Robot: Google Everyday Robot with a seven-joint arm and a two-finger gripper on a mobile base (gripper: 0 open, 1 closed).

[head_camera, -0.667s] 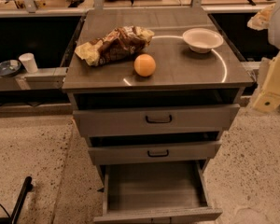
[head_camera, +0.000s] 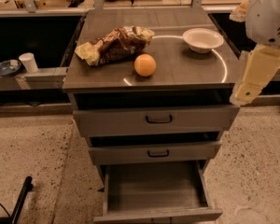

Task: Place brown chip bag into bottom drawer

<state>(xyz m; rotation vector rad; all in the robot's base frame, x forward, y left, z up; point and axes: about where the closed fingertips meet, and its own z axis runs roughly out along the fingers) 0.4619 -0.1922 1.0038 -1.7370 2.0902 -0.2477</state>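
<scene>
The brown chip bag (head_camera: 114, 44) lies crumpled on the cabinet top (head_camera: 186, 69), at its left side, just behind the orange (head_camera: 144, 65). The bottom drawer (head_camera: 154, 186) is pulled open at floor level and its flat floor is bare. My gripper is in view. My arm's white housing (head_camera: 270, 13) and cream gripper (head_camera: 254, 73) show at the right edge, beside the cabinet's right front corner and apart from the bag.
A white bowl (head_camera: 203, 39) stands at the back right of the top. The two upper drawers (head_camera: 157, 119) with black handles are partly open. A shelf at left holds a white cup (head_camera: 28, 62) and a dark dish (head_camera: 7, 67). A black bar (head_camera: 21, 199) lies on the speckled floor at lower left.
My arm's cream gripper has shifted a little to the left, closer to the cabinet's right corner. The bag, orange, bowl and drawers have not moved.
</scene>
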